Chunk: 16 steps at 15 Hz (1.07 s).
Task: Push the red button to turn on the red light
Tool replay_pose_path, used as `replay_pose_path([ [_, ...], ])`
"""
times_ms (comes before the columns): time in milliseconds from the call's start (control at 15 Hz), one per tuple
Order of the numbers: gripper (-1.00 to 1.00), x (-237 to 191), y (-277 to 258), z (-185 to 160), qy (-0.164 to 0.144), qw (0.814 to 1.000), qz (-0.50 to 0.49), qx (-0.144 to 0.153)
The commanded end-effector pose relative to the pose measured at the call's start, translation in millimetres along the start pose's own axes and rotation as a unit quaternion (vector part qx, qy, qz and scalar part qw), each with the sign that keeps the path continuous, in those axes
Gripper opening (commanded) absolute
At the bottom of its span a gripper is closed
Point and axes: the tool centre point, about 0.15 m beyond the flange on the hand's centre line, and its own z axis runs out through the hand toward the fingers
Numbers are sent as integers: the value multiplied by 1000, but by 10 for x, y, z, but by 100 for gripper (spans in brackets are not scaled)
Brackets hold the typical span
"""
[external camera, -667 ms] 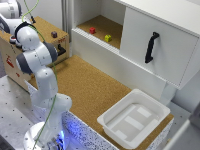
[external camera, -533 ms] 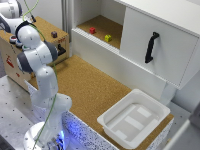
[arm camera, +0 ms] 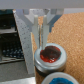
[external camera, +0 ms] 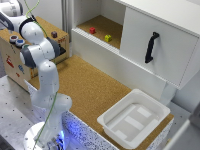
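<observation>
Exterior view, far left: the arm (external camera: 42,55) bends over the wooden box (external camera: 30,50) at the left end of the bench (external camera: 95,90); compared with the two earlier frames its posture is only slightly changed, so the approach looks stalled or very slow and the press is judged not yet made. On the box top sit three small round caps; the red light (external camera: 13,38) is the left one, touching or just beside the blue-centred cap (external camera: 20,42). The gripper (arm camera: 44,31) is at the far left edge there, mostly hidden by the arm. In the wrist view its fingers (arm camera: 48,27) stand close together, narrow, holding nothing, just beyond the cap. The red light has a bluish-grey rim and a glossy orange-red centre; whether it is lit cannot be told.
</observation>
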Motion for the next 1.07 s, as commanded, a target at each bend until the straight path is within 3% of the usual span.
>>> replay_pose_path([
  [0, -100, 223, 65, 235, -80, 996, 28, -24],
  [333, -100, 153, 17, 356, -95, 995, 23, -36],
  [533, -100, 259, 25, -152, -59, 995, 17, -80],
  [733, -100, 339, -10, -526, -29, 995, 11, -90],
  [1000, -100, 333, 54, -248, -40, 996, 17, -79],
])
